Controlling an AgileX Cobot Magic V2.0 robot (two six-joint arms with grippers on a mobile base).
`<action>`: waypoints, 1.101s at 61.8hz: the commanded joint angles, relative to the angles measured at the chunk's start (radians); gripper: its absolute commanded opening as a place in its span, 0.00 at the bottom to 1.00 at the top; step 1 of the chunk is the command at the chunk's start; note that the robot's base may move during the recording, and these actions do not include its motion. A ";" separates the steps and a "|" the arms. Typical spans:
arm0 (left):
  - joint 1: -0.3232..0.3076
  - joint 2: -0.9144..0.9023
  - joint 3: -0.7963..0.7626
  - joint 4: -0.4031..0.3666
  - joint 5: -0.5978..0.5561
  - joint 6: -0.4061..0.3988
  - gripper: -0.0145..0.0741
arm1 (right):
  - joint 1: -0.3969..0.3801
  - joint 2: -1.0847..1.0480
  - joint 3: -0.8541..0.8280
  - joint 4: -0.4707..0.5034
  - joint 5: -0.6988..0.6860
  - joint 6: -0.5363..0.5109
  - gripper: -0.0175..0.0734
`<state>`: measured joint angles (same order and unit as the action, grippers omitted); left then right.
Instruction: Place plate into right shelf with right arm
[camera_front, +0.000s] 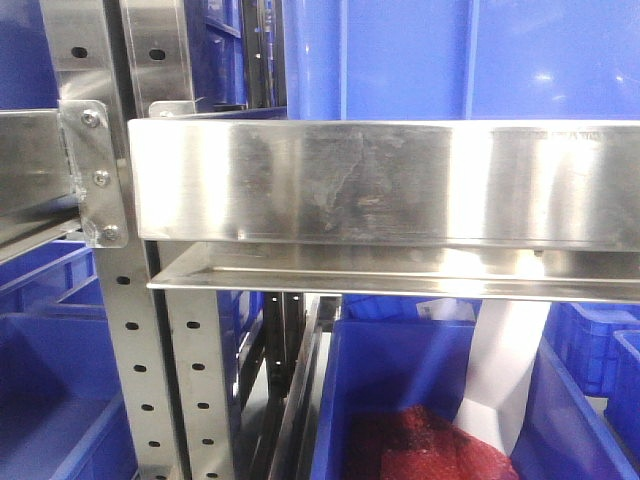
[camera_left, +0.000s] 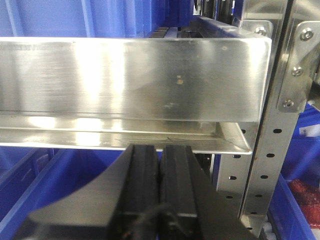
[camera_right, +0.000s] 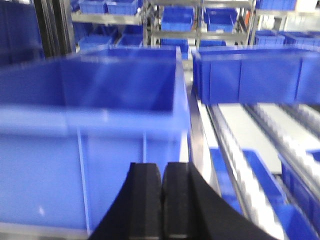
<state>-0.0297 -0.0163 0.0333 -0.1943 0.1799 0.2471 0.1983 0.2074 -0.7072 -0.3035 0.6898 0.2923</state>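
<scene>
No plate shows in any view; the right gripper (camera_right: 162, 200), jaws together and empty, faces a blue bin (camera_right: 95, 125) of the right shelf (camera_front: 380, 185) at twelve o'clock.

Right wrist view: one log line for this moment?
right hand shut, empty | faces blue bin | plate not visible | left hand shut

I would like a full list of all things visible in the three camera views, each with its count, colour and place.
Steel rail: one in the front view, shiny silver, across the middle; the left wrist view shows one like it.
Perforated uprights: two, silver, left of that rail.
Blue bins: many; one above the rail, one below it holding something red; one large near the right wrist camera.
White strip: one, hanging into the lower bin.
Plate: not visible.
Left gripper: black, shut, below the rail.
Right gripper: black, shut, empty, facing the large bin.
</scene>
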 joint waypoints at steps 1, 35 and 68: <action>-0.002 -0.007 0.008 -0.008 -0.084 -0.003 0.11 | -0.007 -0.009 0.017 -0.017 -0.065 0.000 0.22; -0.002 -0.007 0.008 -0.008 -0.084 -0.003 0.11 | -0.017 -0.012 0.085 -0.017 -0.079 -0.001 0.22; -0.002 -0.007 0.008 -0.008 -0.084 -0.003 0.11 | -0.326 -0.085 0.509 0.366 -0.575 -0.292 0.22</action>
<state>-0.0297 -0.0163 0.0333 -0.1943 0.1799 0.2471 -0.1053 0.1485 -0.2205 0.0365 0.2799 0.0294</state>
